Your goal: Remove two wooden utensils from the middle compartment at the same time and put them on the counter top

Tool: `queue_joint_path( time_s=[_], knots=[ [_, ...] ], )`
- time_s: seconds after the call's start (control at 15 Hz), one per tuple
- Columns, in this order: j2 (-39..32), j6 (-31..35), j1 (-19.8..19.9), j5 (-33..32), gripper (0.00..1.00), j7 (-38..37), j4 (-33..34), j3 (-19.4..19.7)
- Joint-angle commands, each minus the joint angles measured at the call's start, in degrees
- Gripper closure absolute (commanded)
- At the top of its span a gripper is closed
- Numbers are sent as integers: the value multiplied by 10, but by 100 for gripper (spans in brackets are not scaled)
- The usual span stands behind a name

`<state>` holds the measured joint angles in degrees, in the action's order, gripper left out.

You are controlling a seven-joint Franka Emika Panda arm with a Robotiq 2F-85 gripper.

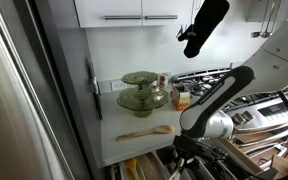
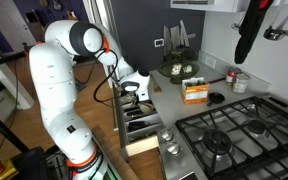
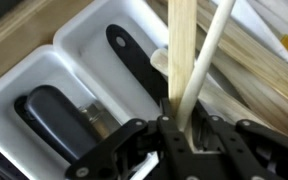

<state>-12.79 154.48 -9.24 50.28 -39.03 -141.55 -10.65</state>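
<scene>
Where cabinets hang, the counter top — white — bears a spoon.

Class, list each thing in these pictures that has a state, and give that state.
drawer: open.
gripper: fingers closed on the two wooden utensils.
wooden spoon: lying flat on the counter top.
upper cabinet doors: shut.
gas hob: no flame seen.

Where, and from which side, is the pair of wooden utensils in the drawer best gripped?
Probably on the handles where they converge, coming from above. The two wooden utensils lie close together there, likely narrow enough for the pincer to span both at once.
</scene>
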Motion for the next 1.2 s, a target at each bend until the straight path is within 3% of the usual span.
queue_joint_path(
  time_s=[0.0,0.27,0.47,0.67,0.73,0.87,1.07,1.13],
  knots=[
    [68,10,-6,82,94,-4,-54,-4],
    [134,19,-20,68,94,-46,-107,-2],
    [188,28,-26,12,94,-128,-144,-9],
    [235,19,-11,-129,94,-246,-157,-22],
    [187,17,-18,-63,76,-180,-128,-12],
    [212,17,-18,-109,76,-226,-137,-15],
    [223,17,-17,-117,76,-231,-143,-15],
    [223,17,-17,-117,94,-231,-144,-15]
  ],
)
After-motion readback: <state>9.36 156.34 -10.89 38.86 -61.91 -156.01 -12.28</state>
